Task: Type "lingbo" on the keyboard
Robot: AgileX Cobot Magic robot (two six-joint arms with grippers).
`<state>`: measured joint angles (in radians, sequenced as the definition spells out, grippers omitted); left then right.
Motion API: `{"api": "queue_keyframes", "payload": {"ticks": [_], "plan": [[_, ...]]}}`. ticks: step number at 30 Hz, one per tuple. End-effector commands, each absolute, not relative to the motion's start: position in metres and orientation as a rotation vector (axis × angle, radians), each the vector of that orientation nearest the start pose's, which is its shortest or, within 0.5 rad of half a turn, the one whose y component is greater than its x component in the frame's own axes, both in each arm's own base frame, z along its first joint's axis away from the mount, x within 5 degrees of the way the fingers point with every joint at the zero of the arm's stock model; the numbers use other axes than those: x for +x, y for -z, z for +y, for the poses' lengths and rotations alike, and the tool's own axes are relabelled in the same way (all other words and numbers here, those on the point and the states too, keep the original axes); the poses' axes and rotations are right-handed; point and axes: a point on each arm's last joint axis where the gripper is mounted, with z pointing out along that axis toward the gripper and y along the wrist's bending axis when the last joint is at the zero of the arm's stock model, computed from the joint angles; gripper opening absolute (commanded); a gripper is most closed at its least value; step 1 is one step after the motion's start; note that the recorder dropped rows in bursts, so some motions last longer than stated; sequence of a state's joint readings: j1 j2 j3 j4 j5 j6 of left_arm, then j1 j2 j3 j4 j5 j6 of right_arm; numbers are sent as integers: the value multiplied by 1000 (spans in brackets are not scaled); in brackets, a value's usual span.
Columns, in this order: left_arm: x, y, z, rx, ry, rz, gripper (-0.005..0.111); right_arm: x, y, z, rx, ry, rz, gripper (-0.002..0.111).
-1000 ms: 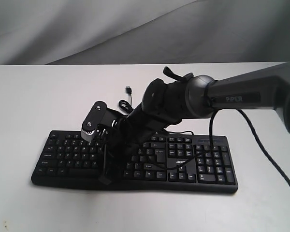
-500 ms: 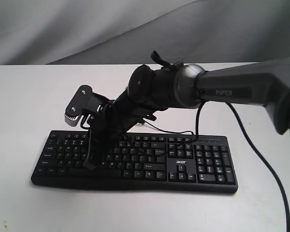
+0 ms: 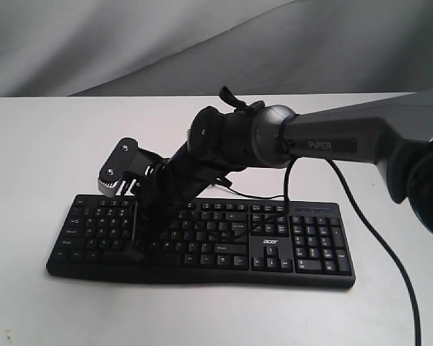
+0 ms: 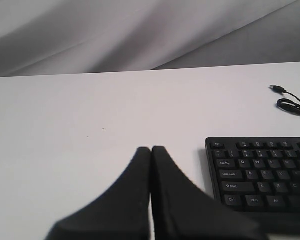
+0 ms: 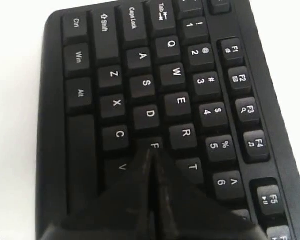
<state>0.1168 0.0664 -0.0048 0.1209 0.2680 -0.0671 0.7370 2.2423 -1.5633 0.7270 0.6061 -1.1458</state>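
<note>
The black keyboard (image 3: 310,245) lies flat on the white table, its number pad to the right. My right arm reaches across it to the left half of the letter keys. My right gripper (image 3: 136,254) is shut and points steeply down; in the right wrist view its tips (image 5: 151,151) sit at the F key on the keyboard (image 5: 115,75), with V and T on either side. Whether the tips touch a key I cannot tell. My left gripper (image 4: 151,149) is shut and empty over bare table, beside the keyboard's (image 4: 260,175) Ctrl and Shift end. The exterior view does not show it.
The keyboard's thin black USB cable (image 4: 290,100) lies coiled on the table behind it. The right arm's own black cable (image 3: 375,245) hangs down past the number pad. Grey cloth forms the backdrop behind the table (image 3: 43,144).
My right gripper rose off the middle of the keyboard and swung left along the letter rows, then dropped slightly toward the keys. It stayed shut throughout.
</note>
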Motion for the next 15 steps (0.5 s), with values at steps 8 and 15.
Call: {"api": "queue_keyframes", "payload": {"ticks": [8, 15], "plan": [[59, -185, 10, -87, -141, 1817, 1, 325, -112, 339, -1639, -582, 2081, 0], [59, -185, 10, -87, -141, 1817, 1, 322, -138, 338, -1658, -576, 2027, 0]]}}
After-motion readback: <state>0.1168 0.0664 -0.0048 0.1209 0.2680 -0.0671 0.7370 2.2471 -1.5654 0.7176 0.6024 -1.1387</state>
